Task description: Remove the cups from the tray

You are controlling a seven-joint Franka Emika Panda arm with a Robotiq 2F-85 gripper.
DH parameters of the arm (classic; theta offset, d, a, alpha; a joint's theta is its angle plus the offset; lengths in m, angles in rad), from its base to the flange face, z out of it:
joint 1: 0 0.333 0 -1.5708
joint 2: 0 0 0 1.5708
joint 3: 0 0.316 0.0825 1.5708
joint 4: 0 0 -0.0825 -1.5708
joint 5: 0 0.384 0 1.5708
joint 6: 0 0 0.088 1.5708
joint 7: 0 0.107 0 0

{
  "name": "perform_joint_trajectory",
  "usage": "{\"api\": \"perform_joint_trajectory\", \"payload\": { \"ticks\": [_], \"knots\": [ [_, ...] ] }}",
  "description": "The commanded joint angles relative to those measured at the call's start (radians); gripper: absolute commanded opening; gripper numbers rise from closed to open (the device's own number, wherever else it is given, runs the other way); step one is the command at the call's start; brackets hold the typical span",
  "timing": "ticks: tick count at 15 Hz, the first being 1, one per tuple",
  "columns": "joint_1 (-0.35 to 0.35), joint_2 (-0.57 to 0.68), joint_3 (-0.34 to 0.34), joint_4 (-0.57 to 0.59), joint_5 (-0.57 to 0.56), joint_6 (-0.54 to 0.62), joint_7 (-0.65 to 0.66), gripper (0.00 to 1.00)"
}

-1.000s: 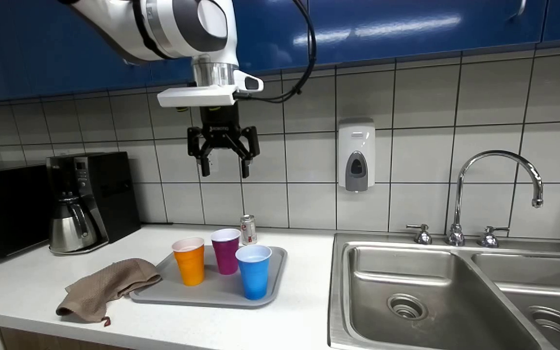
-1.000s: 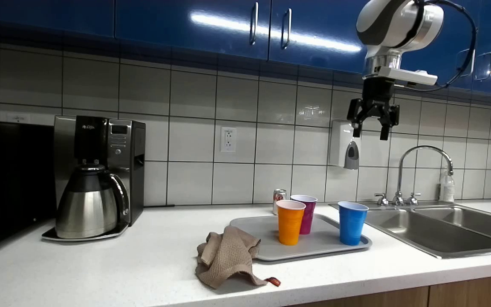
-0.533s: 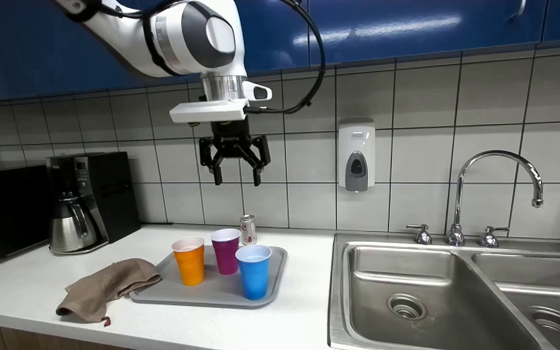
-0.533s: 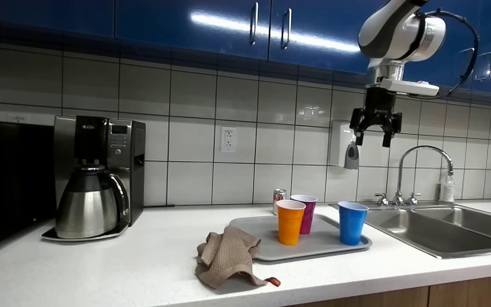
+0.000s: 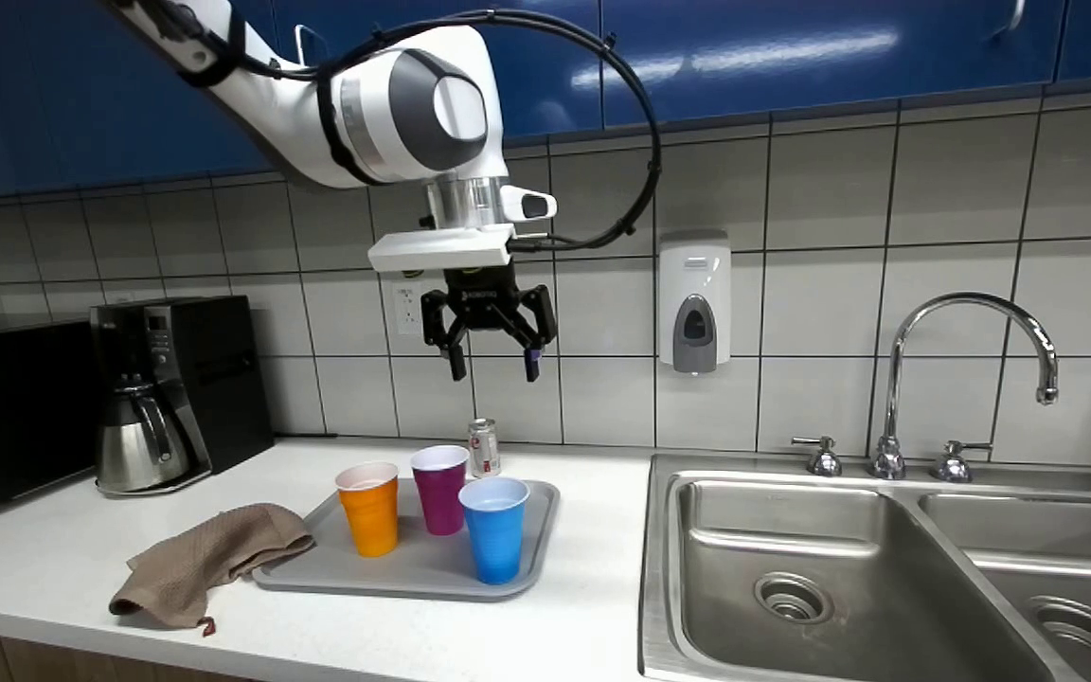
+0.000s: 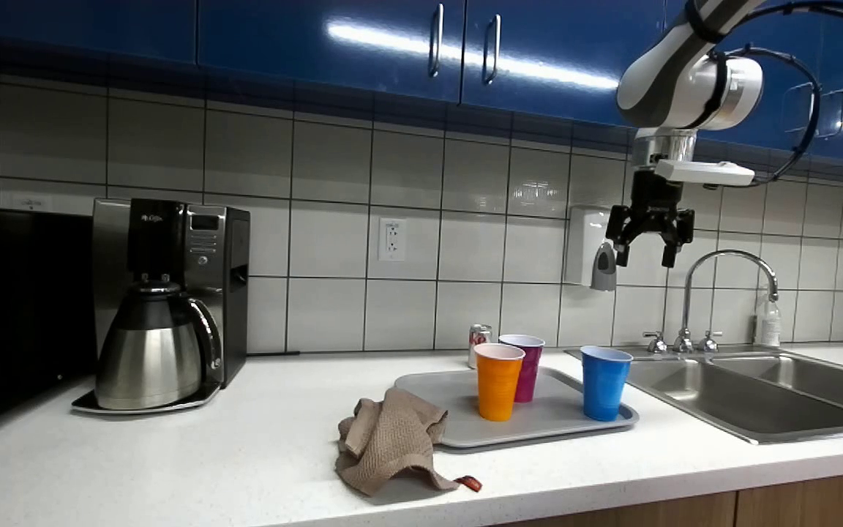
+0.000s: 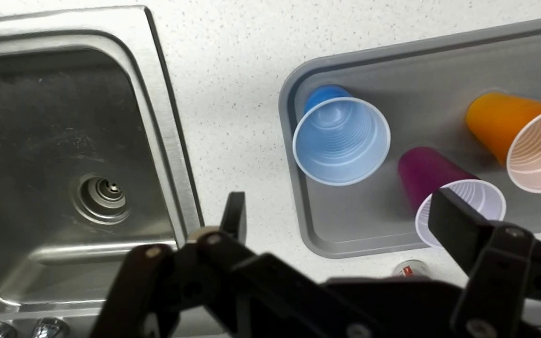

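White desk [image 5: 593, 606] under a tiled wall [image 5: 602, 407] and blue cabinets [image 6: 334, 58]; sink [image 5: 867, 578] set into one end, coffee maker [image 6: 162, 315] toward the other. Between them on the desk, the tray [image 5: 422, 573]. Cloth [image 5: 214, 559] at its end away from the sink, overlapping the rim in both exterior views; can [image 5: 484, 448] just behind, on the wall side.

Progress: none of the three cups is off. The orange cup [image 5: 370, 516], purple cup [image 5: 439, 494] and blue cup [image 5: 495, 530] all stand upright on the tray; blue at the sink end, orange farthest from it, purple between, nearest the wall. The gripper [image 5: 495, 367] is released: fingers [image 7: 456, 223] spread wide, nothing between them, well above the cups and touching none. My reading: approach to the can. Target not settled; the can seems likeliest. In the wrist view one finger overlaps the purple rim, the other shows against bare desk. Left to do: grasp, lift and set down the can.

Change over the last second: gripper lower in both exterior views and shifted toward the sink side; spread of the fingers looks the same. An outlet [image 5: 407, 308], partly hidden by the gripper before, now shows beside it. Cups, tray, cloth and can show no change of place.
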Motion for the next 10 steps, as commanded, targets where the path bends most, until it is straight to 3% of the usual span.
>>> {"api": "perform_joint_trajectory", "payload": {
  "ticks": [1,10],
  "knots": [
    [-0.018,0.034,-0.002,-0.004,-0.014,0.067,-0.002,1.00],
    [-0.017,0.152,-0.006,0.013,0.002,0.158,-0.010,1.00]
  ]
}}
